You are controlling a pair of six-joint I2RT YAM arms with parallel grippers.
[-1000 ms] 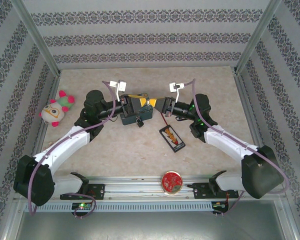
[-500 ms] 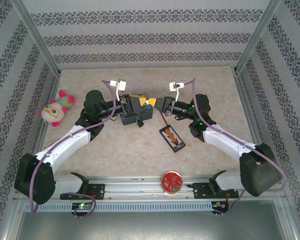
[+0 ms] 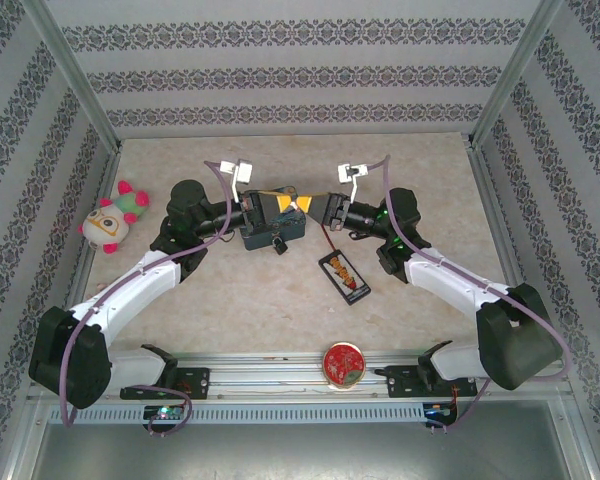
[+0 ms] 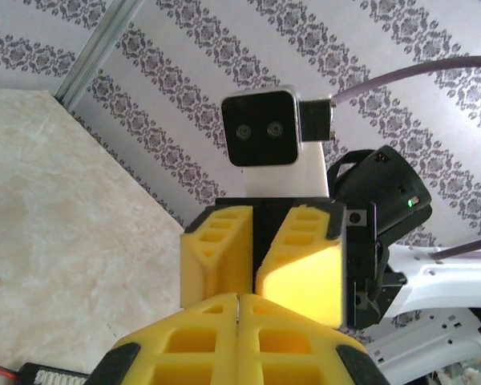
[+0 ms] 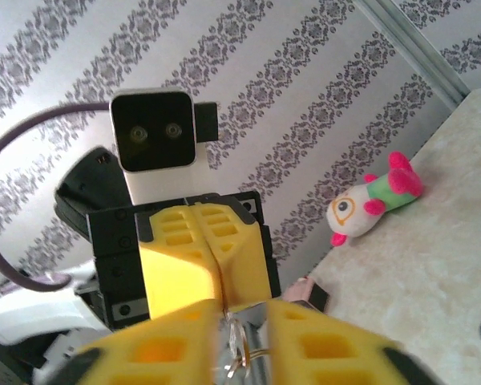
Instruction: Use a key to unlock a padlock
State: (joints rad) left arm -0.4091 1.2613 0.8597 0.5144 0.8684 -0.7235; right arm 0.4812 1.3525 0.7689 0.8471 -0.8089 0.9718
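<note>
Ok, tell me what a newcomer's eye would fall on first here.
The left arm and right arm reach inward until their yellow jaws meet tip to tip above the blue tin mid-table. From the right wrist, a silvery ring, which looks like part of the key, sits between the right arm's jaws. A pink-and-green plush toy lies by the left wall.

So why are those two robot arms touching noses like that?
They are meeting tip to tip. The right gripper is opening around something tiny and silvery with a ring on it, probably the key, right up against the left gripper, which has just shut. The padlock hangs from the front latch of the blue tin, and nobody is touching it yet.
</note>
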